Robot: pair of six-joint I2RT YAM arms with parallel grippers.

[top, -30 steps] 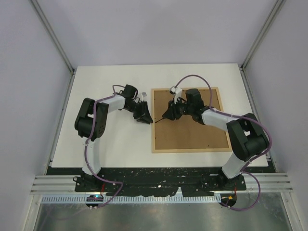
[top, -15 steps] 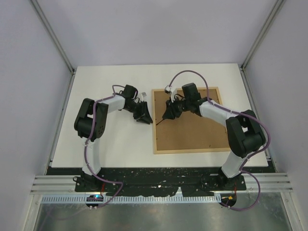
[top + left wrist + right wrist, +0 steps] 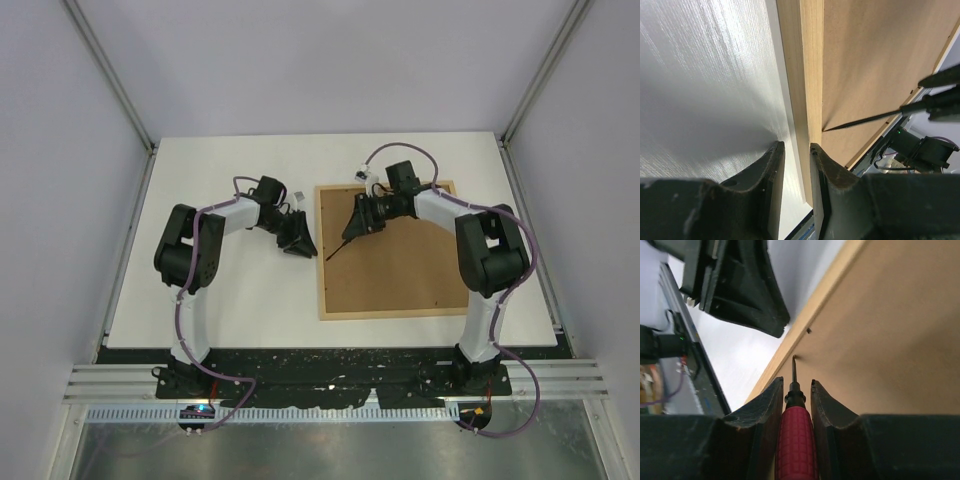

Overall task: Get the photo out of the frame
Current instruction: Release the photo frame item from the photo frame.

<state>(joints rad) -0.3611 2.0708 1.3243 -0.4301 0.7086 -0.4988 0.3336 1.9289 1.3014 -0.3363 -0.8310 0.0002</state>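
Observation:
The frame (image 3: 395,250) lies face down on the white table, brown fibreboard back up, with light wood strips around it. The photo is hidden. My right gripper (image 3: 362,218) is over the frame's far-left part, shut on a small red-handled screwdriver (image 3: 796,440). The screwdriver tip touches the backing just inside the left strip (image 3: 807,75). Its shaft shows in the left wrist view (image 3: 865,119). My left gripper (image 3: 796,152) sits low at the frame's left edge (image 3: 297,240), jaws a narrow gap apart and holding nothing. Its right finger (image 3: 822,170) is over the strip.
A small dark clip (image 3: 809,331) sits on the backing beside the left strip, just ahead of the screwdriver tip. The white table (image 3: 220,290) stretches left of the frame. Grey cell walls and metal posts (image 3: 110,80) surround it.
My right gripper has swung toward the far side of the frame with the screwdriver, its tip staying near the left strip. The left arm and the frame have not visibly moved.

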